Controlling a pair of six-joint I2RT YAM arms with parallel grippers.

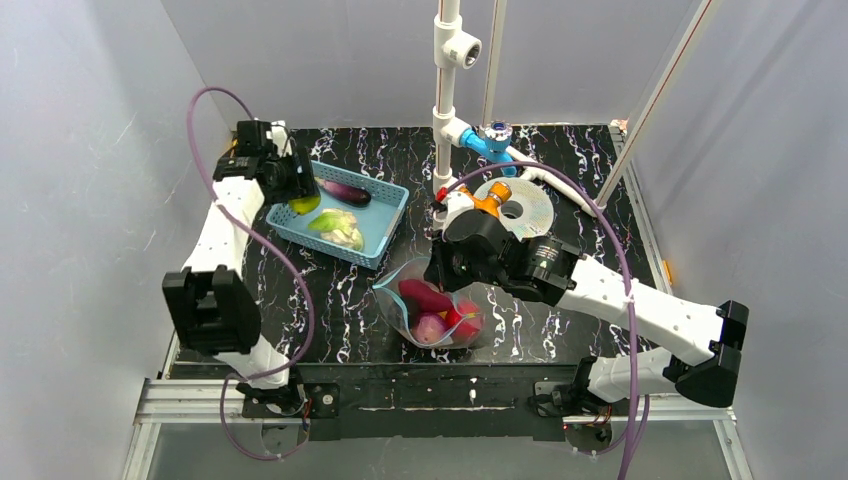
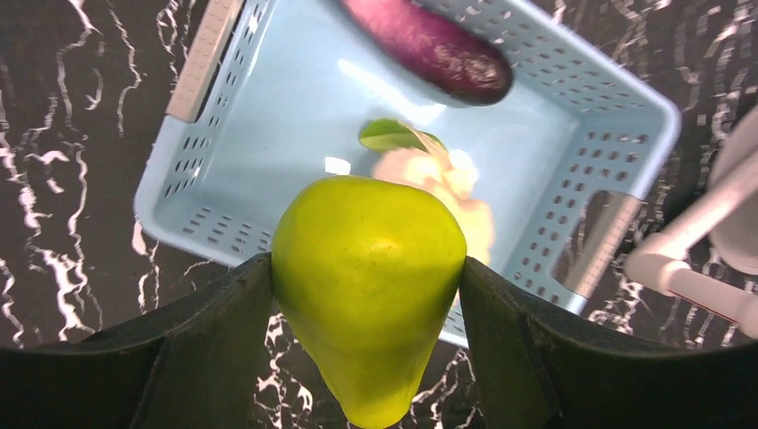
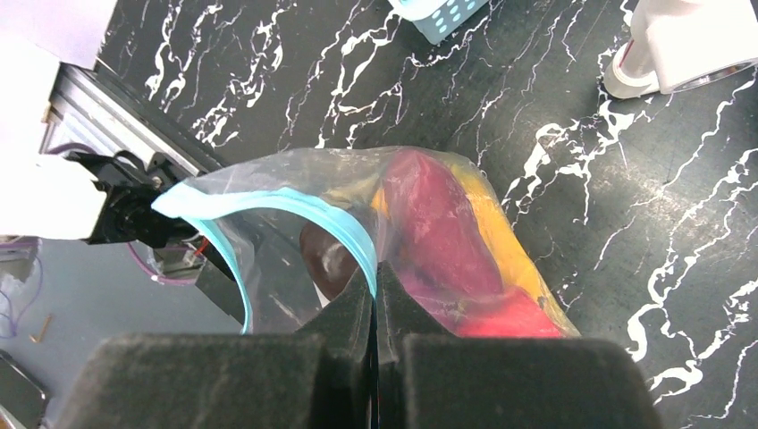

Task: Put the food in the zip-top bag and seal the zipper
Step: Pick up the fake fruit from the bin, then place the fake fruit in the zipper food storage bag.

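The clear zip-top bag (image 1: 430, 305) lies near the table's front middle with its mouth open; red, magenta and yellow foods show inside (image 3: 447, 241). My right gripper (image 3: 375, 281) is shut on the teal-blue zipper (image 3: 304, 210) at the mouth edge and holds it up; it also shows in the top view (image 1: 440, 272). My left gripper (image 2: 366, 304) is shut on a yellow-green pear (image 2: 371, 277), held above the near rim of the blue basket (image 2: 206, 152). The top view shows the left gripper (image 1: 292, 188) and the pear (image 1: 305, 205) at the basket's left end.
The blue basket (image 1: 390, 205) holds a purple eggplant (image 1: 343, 192) and a pale leafy vegetable (image 1: 338, 228); both also show in the left wrist view, eggplant (image 2: 429, 49), vegetable (image 2: 438, 179). A white post (image 1: 445, 100) and a shiny disc (image 1: 525, 210) stand behind the right arm.
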